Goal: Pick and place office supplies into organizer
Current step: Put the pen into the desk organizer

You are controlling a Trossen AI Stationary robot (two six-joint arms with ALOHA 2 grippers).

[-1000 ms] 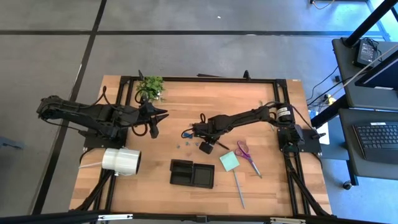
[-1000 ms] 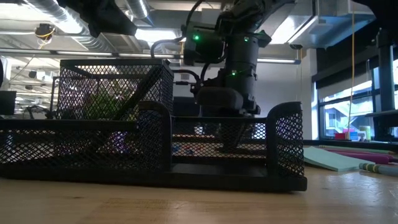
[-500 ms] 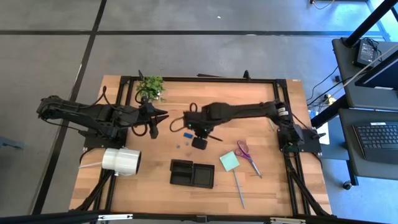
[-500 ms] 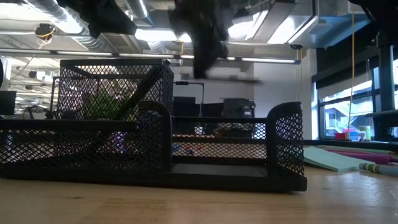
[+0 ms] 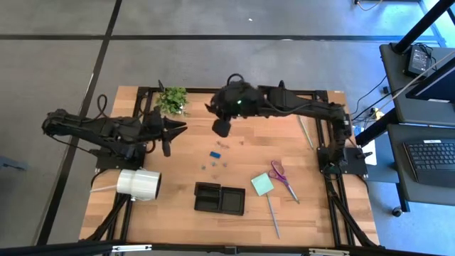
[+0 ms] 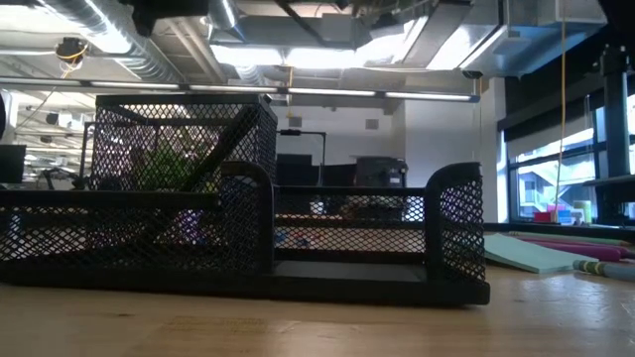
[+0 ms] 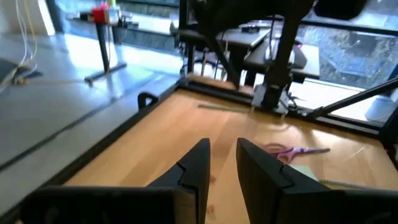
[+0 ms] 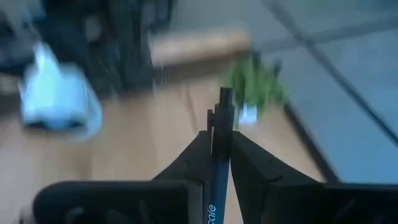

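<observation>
The right gripper (image 8: 221, 146) hung high over the far half of the tabletop (image 5: 192, 146), toward twelve o'clock from its centre in the high view, just at three o'clock of the small green plant (image 5: 172, 99). Its jaws were pinched nearly shut on a dark pen (image 8: 219, 155), which stood up between the two fingers with its tip past them, as the right wrist view showed.

The left gripper (image 7: 222, 163) waited at about nine o'clock over the tabletop, raised off the wood. Its jaws stood parallel with a narrow gap between them and had hold of nothing.

The organizer (image 5: 220, 198) sat at about six o'clock, near the front edge; in the low view its black mesh walls (image 6: 248, 218) filled the foreground. The big white roll (image 5: 138, 184) lay at nine o'clock of it, well apart. The green sticky-note pad (image 5: 261, 184) lay just at three o'clock of the organizer, with the purple-handled scissors (image 5: 280, 174) beside the pad on its three o'clock side and a slim grey stick (image 5: 273, 215) toward five o'clock. A blue clip (image 5: 214, 153) and several tiny dark clips (image 5: 213, 165) were scattered near the centre, at twelve o'clock of the organizer. Another thin stick (image 5: 305, 132) lay near the right edge, at about two o'clock.
</observation>
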